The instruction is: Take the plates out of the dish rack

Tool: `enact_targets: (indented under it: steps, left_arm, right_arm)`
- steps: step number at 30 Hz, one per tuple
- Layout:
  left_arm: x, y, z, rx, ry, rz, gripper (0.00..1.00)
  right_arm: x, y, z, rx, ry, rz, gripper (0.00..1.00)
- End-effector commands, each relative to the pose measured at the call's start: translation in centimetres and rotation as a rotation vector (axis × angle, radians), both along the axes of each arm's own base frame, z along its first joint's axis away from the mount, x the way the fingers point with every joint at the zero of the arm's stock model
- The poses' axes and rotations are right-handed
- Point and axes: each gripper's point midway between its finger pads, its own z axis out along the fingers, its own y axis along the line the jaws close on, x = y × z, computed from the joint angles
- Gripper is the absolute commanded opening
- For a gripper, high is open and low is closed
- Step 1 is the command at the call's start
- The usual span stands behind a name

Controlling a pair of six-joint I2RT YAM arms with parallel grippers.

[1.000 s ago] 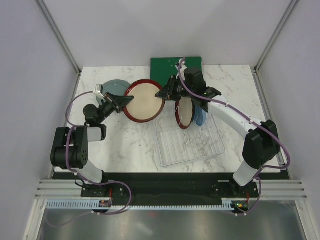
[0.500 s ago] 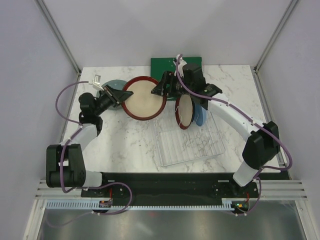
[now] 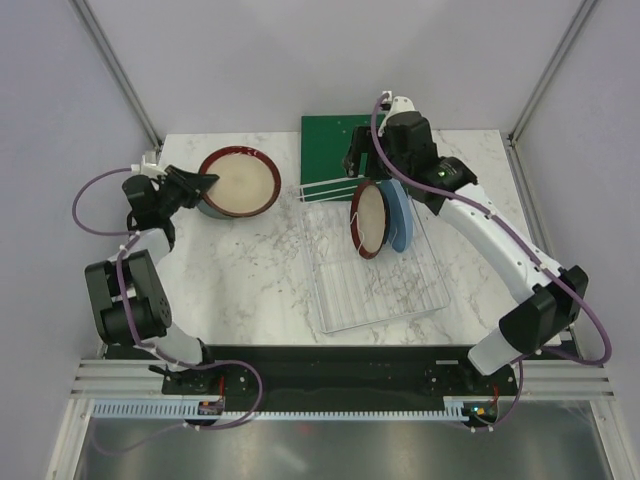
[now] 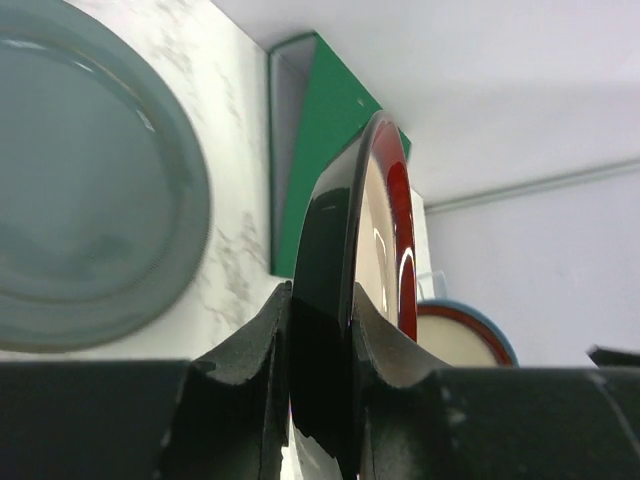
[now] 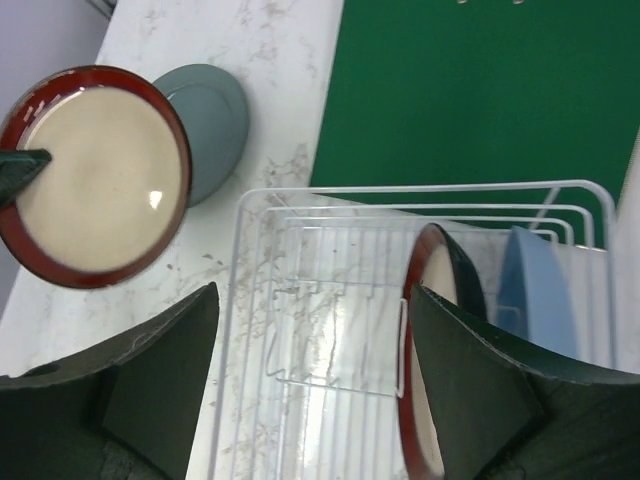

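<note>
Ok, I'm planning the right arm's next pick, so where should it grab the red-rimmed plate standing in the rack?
Pinch the top rim of the red-rimmed plate, coming straight down from above. It stands on edge in the dish rack, so its upper rim is free, while the light blue plate stands close beside its back.

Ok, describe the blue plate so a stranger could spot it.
Find the white wire dish rack on the table's right half. Two plates stand on edge at its far end. The light blue plate is the right-hand one, beside a red-rimmed, cream-centred plate.
</note>
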Motion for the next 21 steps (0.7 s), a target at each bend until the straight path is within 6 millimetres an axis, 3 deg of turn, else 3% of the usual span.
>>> enact_targets:
  steps: [1,3,4,5,10,11,21]
  left_arm:
    - [3.5,3.2,2.5,0.049,-0.108,0.037,0.02]
    - [4.6,4.1,1.2,0.027,-0.086,0.043,0.02]
    - [5.3,4.4,1.5,0.023,-0.103,0.046,0.02]
    - [6.1,4.7,-0.6,-0.012,-0.06,0.046,0.02]
    - [8.5,5.7,-3.3,-0.04,-0.032,0.063,0.02]
    - [9.0,5.7,-4.7,-0.048,-0.005,0.057,0.02]
    - [11.6,7.3,-7.7,-0.03,0.019,0.094,0.02]
  right_arm:
    - [-1.2,-3.7,2.4,-0.108,-0.072,-0.082,0.84]
    - [-1.6,-4.1,2.4,-0.108,-0.073,-0.085,0.84]
    - [-1.7,-4.2,2.0,-0.115,-0.067,-0.085,0.84]
    - [-1.7,-4.3,1.9,-0.121,-0.066,-0.088,0.83]
    - [-1.7,-5.2,0.9,-0.182,-0.051,-0.103,0.83]
    - [-1.5,-5.5,0.6,-0.204,-0.049,-0.111,0.83]
    - [-1.5,-6.3,-2.9,-0.29,0.016,-0.108,0.83]
